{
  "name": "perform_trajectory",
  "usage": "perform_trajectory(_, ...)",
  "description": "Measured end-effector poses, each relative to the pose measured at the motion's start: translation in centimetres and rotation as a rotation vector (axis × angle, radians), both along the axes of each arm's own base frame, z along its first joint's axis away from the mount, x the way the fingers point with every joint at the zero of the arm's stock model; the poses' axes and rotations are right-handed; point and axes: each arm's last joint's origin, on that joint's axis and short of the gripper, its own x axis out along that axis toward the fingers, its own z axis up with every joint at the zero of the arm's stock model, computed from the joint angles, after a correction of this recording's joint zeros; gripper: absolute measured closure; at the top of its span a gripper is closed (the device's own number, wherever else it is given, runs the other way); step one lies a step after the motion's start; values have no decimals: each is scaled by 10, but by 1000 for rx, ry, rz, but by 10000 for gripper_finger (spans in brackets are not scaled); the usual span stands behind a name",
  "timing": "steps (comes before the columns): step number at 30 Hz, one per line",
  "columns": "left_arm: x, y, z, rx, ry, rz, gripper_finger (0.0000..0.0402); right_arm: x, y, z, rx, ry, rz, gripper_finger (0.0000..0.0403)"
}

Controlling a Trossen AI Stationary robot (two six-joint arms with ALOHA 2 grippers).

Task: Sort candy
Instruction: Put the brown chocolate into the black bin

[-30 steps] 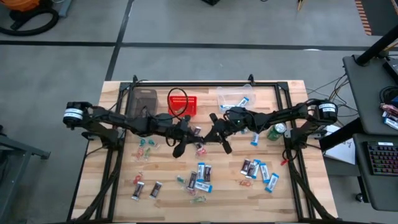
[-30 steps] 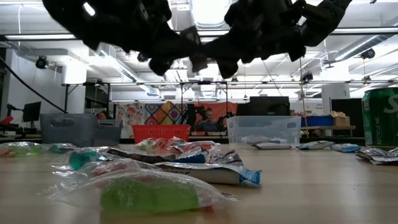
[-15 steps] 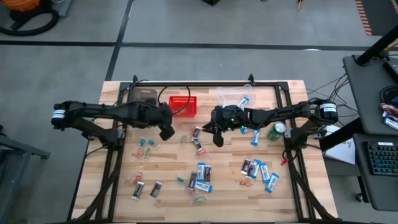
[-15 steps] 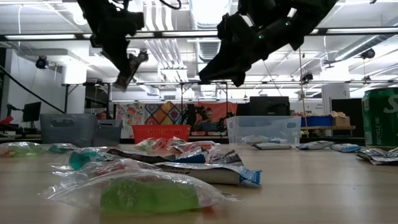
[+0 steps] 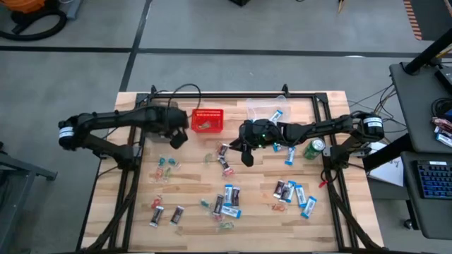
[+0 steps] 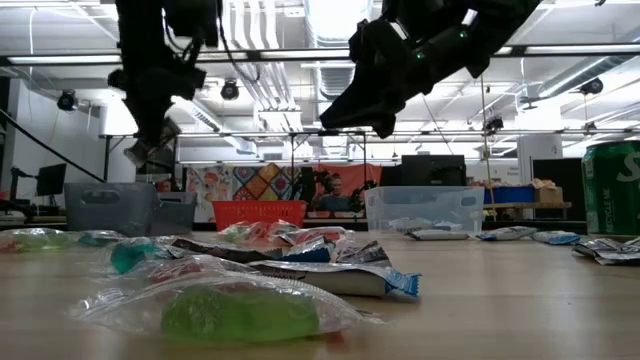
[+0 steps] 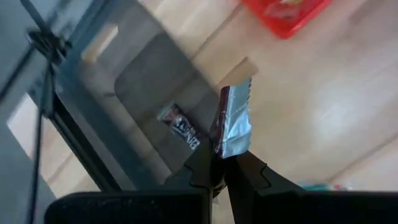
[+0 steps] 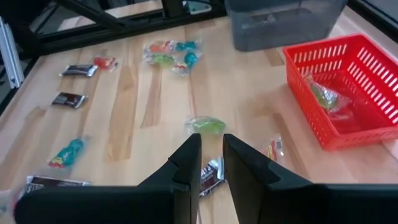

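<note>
Grey floor (image 5: pixel 212 28) — bright ceiling lights (image 6: pixel 340 20) overhead.

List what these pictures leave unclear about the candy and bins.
- Left pincer: its held candy shows only foil; the kind is unreadable.
- Grey bin: cut by the left wrist view's edge, only one bar visible.
- Red basket: contents partly behind its mesh.
- Clear bin: contents blurred, low view.

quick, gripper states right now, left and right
left gripper: shut on a mini bar, above the dark bin.
right gripper: open, empty, above table.
</note>
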Motion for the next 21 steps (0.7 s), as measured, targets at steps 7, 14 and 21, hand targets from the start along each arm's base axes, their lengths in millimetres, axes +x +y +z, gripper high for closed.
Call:
perform_trajectory(7, -17, 39, -11, -94, 66, 75, 397, -2, 0, -4, 8, 43, -29, 342)
perform_trajectory(14, -26, 69, -19, -103, 97, 87, 391, -3, 0, -5, 16, 61, -33, 342)
perform_trajectory(21, -24, 85, -28, -100, 128, 77, 342, -3, 0, -6, 17, 66, -34, 341)
